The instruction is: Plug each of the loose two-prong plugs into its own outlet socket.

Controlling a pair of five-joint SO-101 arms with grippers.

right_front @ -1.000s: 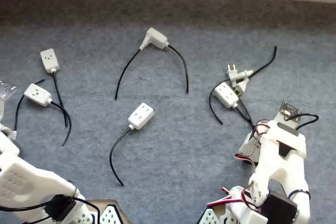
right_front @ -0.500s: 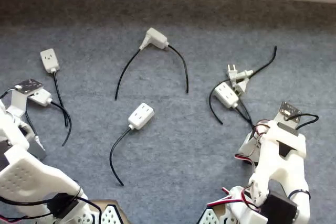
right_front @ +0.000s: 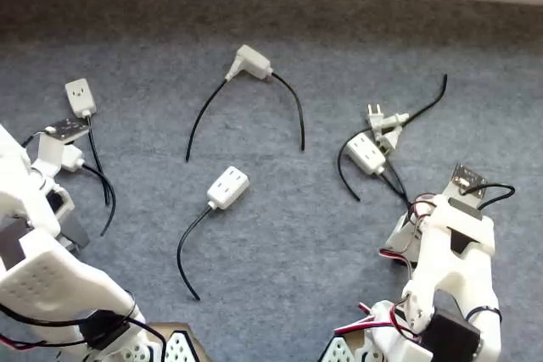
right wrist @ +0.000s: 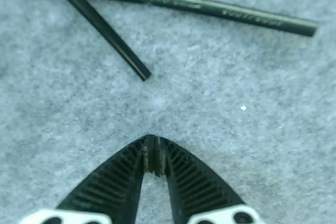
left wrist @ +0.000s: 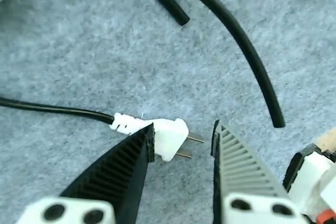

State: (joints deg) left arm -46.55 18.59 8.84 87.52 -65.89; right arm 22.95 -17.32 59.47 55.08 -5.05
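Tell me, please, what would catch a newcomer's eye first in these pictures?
The left gripper is open around a white two-prong plug that lies flat on the grey mat. In the high view a white socket with its black cord lies alone at the middle of the mat. The right gripper is shut, just above the mat.

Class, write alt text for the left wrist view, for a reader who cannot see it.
A white two-prong plug lies flat on grey carpet between the open fingers of the left gripper, its prongs pointing toward one finger and its black cord trailing away. Two loose cord ends lie on the carpet beyond.
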